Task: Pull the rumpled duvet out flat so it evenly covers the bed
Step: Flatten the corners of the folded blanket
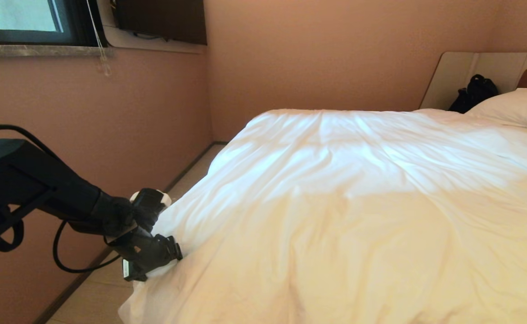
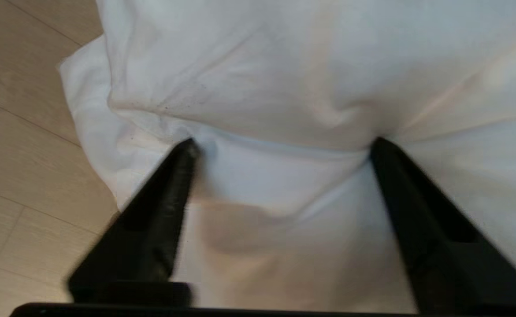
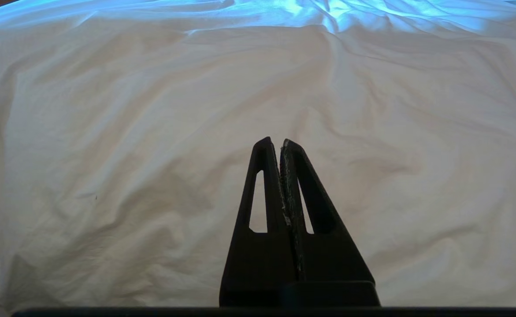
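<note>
Puffy white creased duvet [image 1: 358,202] spread over low bed, its corner hanging off the bed's near left corner. Left gripper [image 2: 280,143] there, jaws wide, tips pressed into a fold, not clamped. Right gripper [image 3: 275,143] pressed together, empty, above duvet. Grasping step; next, close and pull outward

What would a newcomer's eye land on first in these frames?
The puffy white duvet fills most of the scene, draped over the bed. At its near left corner the left end effector presses wide-spread fingers into the fabric. A pillow and a black bag sit by the headboard, far right.
</note>
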You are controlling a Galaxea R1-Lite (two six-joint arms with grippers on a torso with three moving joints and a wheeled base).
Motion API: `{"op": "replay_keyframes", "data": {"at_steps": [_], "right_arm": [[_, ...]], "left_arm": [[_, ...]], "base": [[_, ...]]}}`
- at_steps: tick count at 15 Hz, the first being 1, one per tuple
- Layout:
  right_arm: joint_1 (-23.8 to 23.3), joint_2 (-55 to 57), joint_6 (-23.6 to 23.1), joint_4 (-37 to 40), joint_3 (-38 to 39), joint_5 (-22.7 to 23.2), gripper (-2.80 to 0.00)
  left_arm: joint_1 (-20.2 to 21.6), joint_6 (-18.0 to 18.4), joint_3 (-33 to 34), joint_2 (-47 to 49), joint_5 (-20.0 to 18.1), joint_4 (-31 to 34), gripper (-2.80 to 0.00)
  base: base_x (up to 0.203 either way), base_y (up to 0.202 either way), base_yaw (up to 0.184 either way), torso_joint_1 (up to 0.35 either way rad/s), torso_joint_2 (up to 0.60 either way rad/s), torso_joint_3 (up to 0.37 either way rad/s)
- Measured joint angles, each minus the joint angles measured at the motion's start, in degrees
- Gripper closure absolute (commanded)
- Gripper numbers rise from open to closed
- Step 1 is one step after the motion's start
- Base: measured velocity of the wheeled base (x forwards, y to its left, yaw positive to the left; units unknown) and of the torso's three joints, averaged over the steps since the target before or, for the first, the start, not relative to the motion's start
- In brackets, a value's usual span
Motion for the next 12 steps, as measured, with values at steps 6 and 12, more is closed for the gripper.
{"op": "replay_keyframes", "data": {"at_steps": [6, 12], "right_arm": [[0.0, 0.0, 0.0, 0.0, 0.0, 0.0, 0.0], [0.0, 0.0, 0.0, 0.0, 0.0, 0.0, 0.0]], "left_arm": [[0.1, 0.0, -0.1, 0.1, 0.1, 0.0, 0.0], [0.0, 0.0, 0.0, 0.1, 0.1, 0.0, 0.0]], "base": [[0.0, 0.0, 0.0, 0.0, 0.0, 0.0], [0.0, 0.0, 0.0, 0.0, 0.0, 0.0]]}}
